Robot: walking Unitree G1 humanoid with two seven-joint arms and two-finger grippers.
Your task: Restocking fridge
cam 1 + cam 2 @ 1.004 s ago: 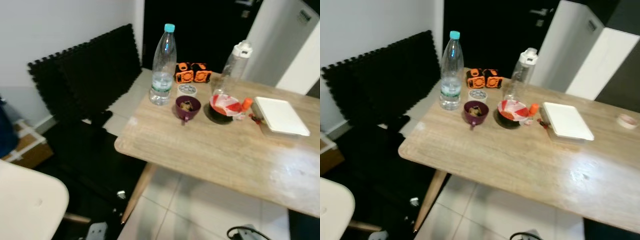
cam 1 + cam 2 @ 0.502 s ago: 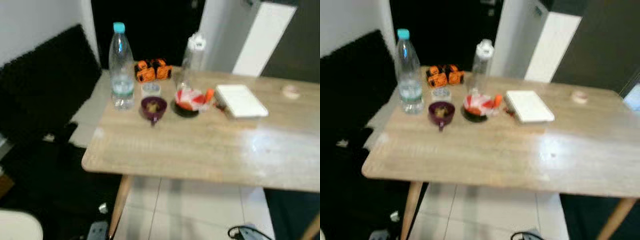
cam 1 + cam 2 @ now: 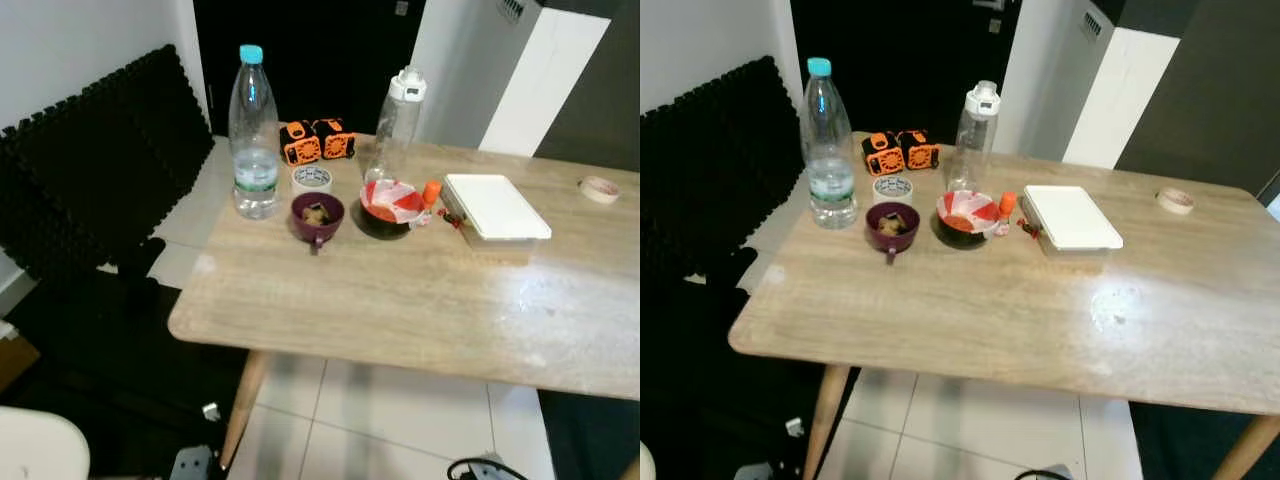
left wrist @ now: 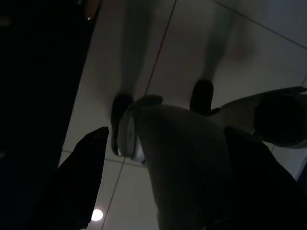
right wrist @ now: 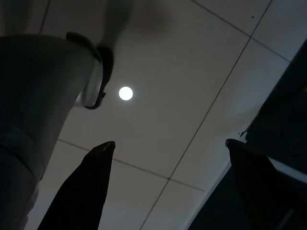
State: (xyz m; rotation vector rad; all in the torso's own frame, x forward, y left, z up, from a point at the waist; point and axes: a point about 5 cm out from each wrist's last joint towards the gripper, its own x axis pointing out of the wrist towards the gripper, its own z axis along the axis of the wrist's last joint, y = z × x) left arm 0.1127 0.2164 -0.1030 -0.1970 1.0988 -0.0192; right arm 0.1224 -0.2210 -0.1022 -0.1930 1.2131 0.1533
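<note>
Both arms hang idle in dim light over the tiled floor [image 5: 192,57]; the left gripper [image 4: 165,177] and right gripper [image 5: 168,187] each have their two fingers spread apart, holding nothing. On the wooden table [image 3: 990,310], near its far left corner, stand two bottles: a water bottle [image 3: 828,150] and a clear bottle [image 3: 973,135]. Two bowls, a purple bowl [image 3: 891,224] and a red-lined bowl [image 3: 963,215], sit before them; their contents are hard to make out, perhaps food. One white container [image 3: 1071,217] lies closed, so its inside is hidden.
</note>
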